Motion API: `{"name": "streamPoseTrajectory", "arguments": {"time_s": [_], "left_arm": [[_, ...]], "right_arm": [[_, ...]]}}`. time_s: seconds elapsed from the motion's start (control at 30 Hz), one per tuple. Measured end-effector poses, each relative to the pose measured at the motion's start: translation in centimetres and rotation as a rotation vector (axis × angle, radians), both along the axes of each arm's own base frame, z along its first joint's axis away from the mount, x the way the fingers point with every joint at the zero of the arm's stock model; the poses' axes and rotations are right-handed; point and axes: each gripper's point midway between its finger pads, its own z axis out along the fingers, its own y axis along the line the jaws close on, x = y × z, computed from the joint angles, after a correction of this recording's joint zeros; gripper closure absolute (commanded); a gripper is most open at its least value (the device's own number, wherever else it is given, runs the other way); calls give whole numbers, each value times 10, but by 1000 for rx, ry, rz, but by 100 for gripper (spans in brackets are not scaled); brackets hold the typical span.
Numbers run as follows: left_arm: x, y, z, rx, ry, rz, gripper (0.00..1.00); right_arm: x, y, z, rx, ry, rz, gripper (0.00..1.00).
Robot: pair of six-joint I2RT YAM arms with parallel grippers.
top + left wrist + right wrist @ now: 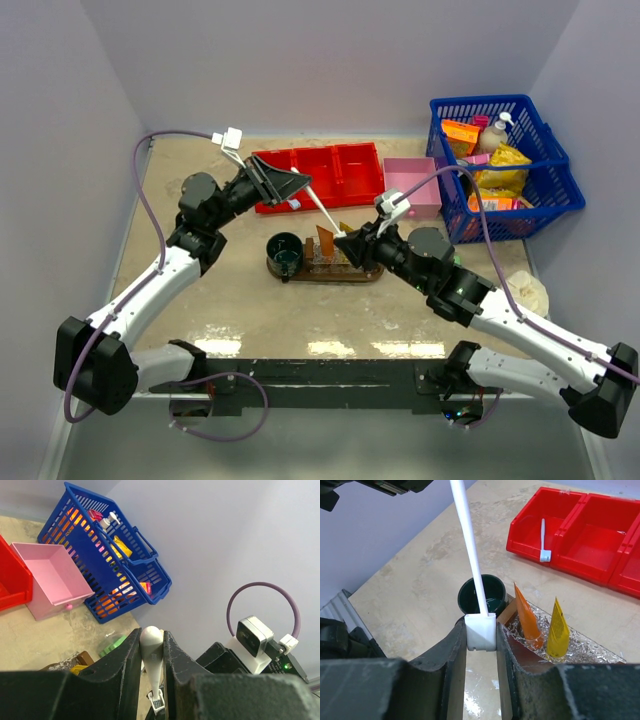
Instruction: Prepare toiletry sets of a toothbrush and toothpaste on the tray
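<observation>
One toothbrush [322, 212] spans both tools: its rounded handle end is pinched between the left gripper's [151, 636] jaws, and its head is clamped between the right gripper's [481, 626]. This looks like a handover. Next the left must let go, so the right can lower it. Just beyond the right gripper stand two toothpaste [527, 615] tubes on the tray [310, 277], beside a dark green cup [470, 592].

the dark cup [283, 250] and upright toothpaste tubes [327, 243] crowd the tray [320, 276]; open tabletop [300, 315] lies before it.
</observation>
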Motion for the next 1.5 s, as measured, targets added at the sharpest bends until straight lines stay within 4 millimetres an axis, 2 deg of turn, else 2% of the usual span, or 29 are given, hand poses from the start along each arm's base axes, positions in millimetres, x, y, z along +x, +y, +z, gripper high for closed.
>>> {"name": "streamPoseTrajectory", "arguments": {"time_s": [0.07,0.1,0.13,0.2,0.23,0.3,0.33,0.43,0.53,0.63,0.8,0.87,0.93,1.1,1.2,1.3,1.5], "left_arm": [[0,0,0,0,-2,-1,98],[0,0,0,0,-3,-2,92],[-1,0,0,1,-3,-4,78],[-1,0,0,3,-7,-8,61],[-1,0,0,6,-11,-8,47],[-1,0,-1,17,-25,-10,35],[-2,0,-1,19,-26,-11,26],[-1,0,-6,61,-49,-8,13],[3,3,-11,132,-77,13,8],[5,13,-9,220,-131,72,6],[-1,46,11,371,-293,232,7],[-8,58,23,434,-389,292,7],[-20,61,33,485,-488,319,7],[-67,35,43,577,-767,205,7],[-88,13,35,613,-890,74,7],[-105,-8,13,652,-951,-73,5],[-140,-44,-49,737,-982,-385,5]], "right_arm": [[0,0,0,0,-1,0,84],[0,0,0,0,0,1,87],[0,0,0,-1,0,2,87],[0,0,-1,-2,1,2,90],[0,0,-1,-2,2,2,91],[0,0,-2,-6,6,2,92],[-1,0,-4,-12,13,1,93],[-4,-4,-8,-41,44,0,93],[-8,-9,-5,-73,75,0,93],[-15,-16,8,-99,104,2,92],[-29,-29,33,-135,154,10,92],[-37,-34,38,-163,191,20,92],[-44,-39,40,-190,228,28,92],[-63,-47,33,-263,337,66,93],[-75,-50,31,-307,399,100,94],[-86,-53,25,-355,461,137,94],[-111,-58,5,-467,597,228,95]]}}
